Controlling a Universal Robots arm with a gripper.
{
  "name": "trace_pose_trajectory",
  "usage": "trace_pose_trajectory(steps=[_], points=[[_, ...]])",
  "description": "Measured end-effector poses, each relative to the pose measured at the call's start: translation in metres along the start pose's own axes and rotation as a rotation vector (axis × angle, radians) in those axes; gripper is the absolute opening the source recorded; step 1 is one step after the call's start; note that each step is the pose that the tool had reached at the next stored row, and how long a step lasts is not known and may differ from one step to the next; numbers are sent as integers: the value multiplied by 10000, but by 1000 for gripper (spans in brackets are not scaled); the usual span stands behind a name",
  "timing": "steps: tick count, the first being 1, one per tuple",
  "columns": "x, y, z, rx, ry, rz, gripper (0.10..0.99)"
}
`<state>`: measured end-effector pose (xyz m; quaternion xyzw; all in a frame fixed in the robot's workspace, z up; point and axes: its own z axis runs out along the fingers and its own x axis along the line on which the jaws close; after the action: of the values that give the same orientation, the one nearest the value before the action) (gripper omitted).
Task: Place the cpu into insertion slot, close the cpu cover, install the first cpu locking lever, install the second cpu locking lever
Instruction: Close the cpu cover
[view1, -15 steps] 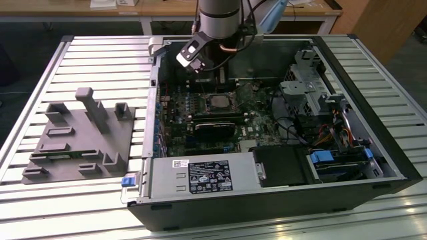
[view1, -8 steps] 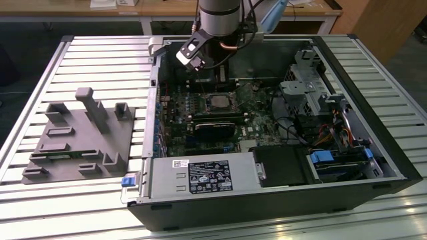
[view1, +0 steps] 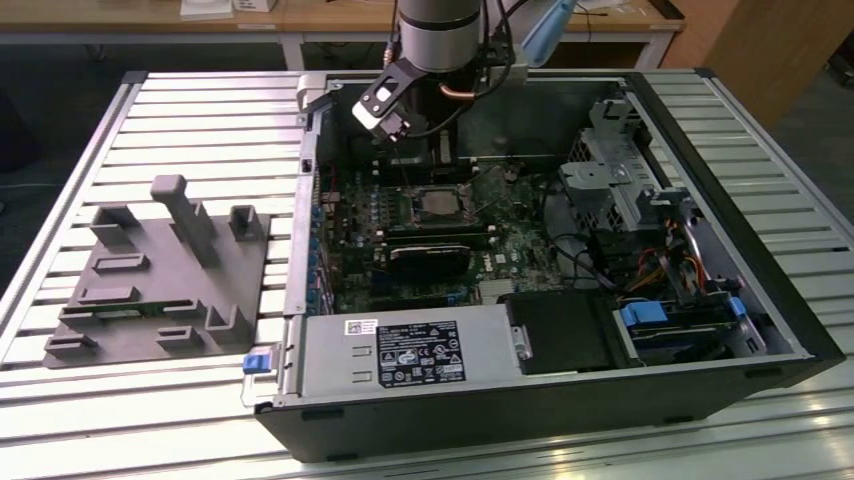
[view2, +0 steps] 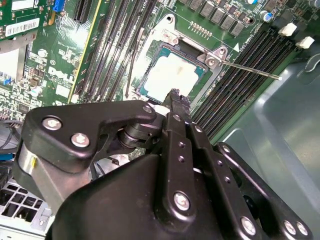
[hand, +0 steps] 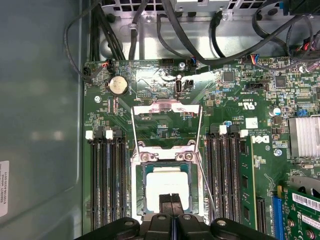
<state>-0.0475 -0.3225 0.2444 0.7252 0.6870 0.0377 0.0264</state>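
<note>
The gripper (hand: 171, 201) hides part of the cpu (hand: 165, 182).

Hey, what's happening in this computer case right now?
A robot arm's gripper reaches into the open computer case, its fingers together just over the edge of the cpu. The cpu already sits in the insertion slot on the motherboard. The cpu cover looks swung open, and a locking lever sticks out unlatched.

An open computer case (view1: 534, 415) lies on a slatted metal table (view1: 200, 110), a grey plastic fixture (view1: 147, 290) beside it at the exterior view's left. Inside sit a labelled power supply (view1: 400, 352), black cables (hand: 200, 30) and a coin battery (hand: 118, 85).
</note>
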Motion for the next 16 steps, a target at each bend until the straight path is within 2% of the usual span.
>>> trace_pose_trajectory(steps=[4, 16], points=[[0, 1, -15, 1, -2, 0, 106], [2, 12, -136, 0, -1, 0, 106]])
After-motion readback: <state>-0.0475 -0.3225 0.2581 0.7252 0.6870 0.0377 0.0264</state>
